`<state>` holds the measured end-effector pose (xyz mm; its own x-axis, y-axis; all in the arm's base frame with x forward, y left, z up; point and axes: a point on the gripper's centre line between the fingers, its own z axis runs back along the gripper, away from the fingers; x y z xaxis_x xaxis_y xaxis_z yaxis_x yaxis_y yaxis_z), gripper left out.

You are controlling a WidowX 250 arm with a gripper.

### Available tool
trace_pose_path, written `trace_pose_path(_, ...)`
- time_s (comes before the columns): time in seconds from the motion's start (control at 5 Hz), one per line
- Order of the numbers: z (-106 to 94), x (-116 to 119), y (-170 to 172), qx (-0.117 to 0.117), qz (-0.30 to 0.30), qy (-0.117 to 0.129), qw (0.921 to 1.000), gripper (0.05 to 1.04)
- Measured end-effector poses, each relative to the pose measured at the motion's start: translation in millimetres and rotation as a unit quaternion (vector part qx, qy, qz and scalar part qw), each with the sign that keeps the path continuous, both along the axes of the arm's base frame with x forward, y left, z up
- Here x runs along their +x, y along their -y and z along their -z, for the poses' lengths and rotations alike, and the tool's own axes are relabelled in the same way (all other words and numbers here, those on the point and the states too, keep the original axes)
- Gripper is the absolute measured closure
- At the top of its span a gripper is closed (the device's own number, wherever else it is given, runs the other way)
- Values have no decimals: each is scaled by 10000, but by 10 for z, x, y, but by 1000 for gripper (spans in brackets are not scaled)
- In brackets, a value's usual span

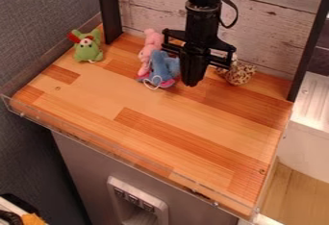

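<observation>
The gripper hangs pointing down over the back middle of the wooden surface, its fingers together and nothing visible between them. Close on its left is a blue plush toy with pink parts and a white loop of cord at its base. A pink plush toy lies against the back left of the blue one. To the gripper's right, near the back wall, is a spotted tan plush toy, partly behind the gripper. A green plush toy with a red part sits at the back left corner.
The wooden tabletop has a low clear edging along its front. A whitewashed plank wall stands behind, between two black posts. Right of the table is a white metal unit.
</observation>
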<state>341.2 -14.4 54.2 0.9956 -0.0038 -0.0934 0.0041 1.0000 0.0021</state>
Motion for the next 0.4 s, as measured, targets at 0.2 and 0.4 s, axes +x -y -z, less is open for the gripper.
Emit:
trace_pose_path(0.2, 44, 80, -193, 18, -523, -69, 9986, 857)
trace_pose_path(0.4, 12, 188, -589, 54, -1467, -34, 9892, 596)
